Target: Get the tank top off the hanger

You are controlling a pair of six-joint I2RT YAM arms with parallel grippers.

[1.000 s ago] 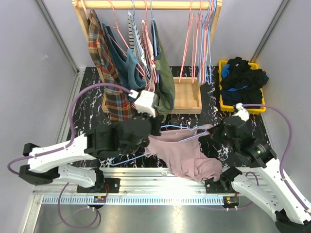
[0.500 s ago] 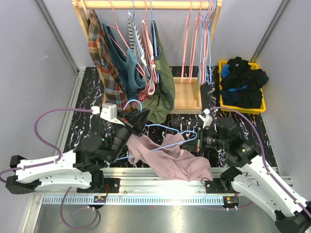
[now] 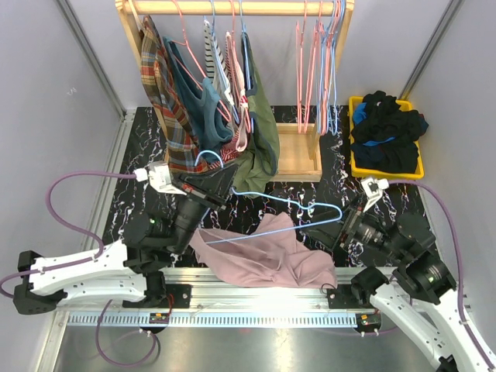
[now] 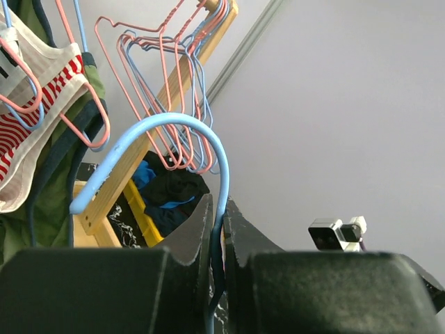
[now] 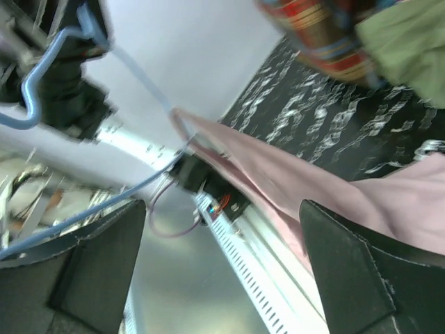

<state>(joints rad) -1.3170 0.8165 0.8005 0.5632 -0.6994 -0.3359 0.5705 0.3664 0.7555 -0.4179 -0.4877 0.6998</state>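
The pink tank top (image 3: 263, 260) hangs from the left end of the light blue hanger, above the black marbled table by the near rail, and shows as a pink sheet (image 5: 292, 181) in the right wrist view. My left gripper (image 3: 217, 182) (image 4: 217, 209) is shut on the hook of the light blue hanger (image 3: 291, 205) (image 4: 174, 125). The hanger slants above the table and its lower wire crosses the cloth's upper edge. My right gripper (image 3: 341, 232) (image 5: 229, 257) stands open just right of the cloth, with nothing between its fingers.
A wooden rack (image 3: 232, 8) at the back carries several hung garments (image 3: 209, 101) and empty pink and blue hangers (image 3: 314, 62). A yellow bin (image 3: 358, 167) of dark clothes stands at the back right. The metal rail (image 3: 256, 298) runs along the near edge.
My right gripper has opened, let go of the tank top and moved up. The cloth still hangs from the hanger above the table. My left gripper still holds the hanger.
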